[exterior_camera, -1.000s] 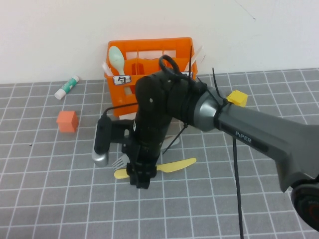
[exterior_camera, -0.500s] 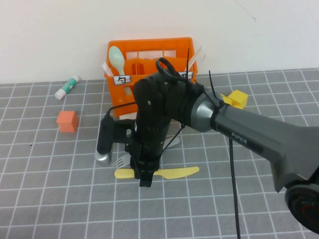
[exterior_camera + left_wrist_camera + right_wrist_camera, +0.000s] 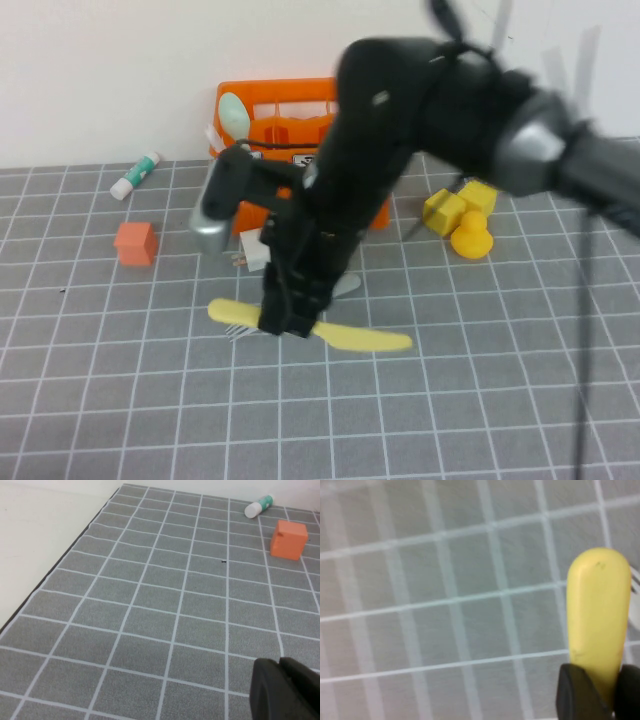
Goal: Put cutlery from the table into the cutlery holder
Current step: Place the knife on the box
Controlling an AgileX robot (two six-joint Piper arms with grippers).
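The right gripper is clamping the pale yellow knife near its middle, well above the table, in front of the cutlery holder. The light grey fork is lying beside it. The left gripper is hovering at the near left; whether its fingers are apart I cannot tell.

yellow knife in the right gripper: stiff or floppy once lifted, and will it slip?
Probably stiff: the yellow knife looks straight along its length, no sag. Likely light, being thin, flat plastic. Slip is possible: the right gripper pinches the smooth handle between narrow fingers, so it may pivot. The left gripper sits far left, away from the cutlery.
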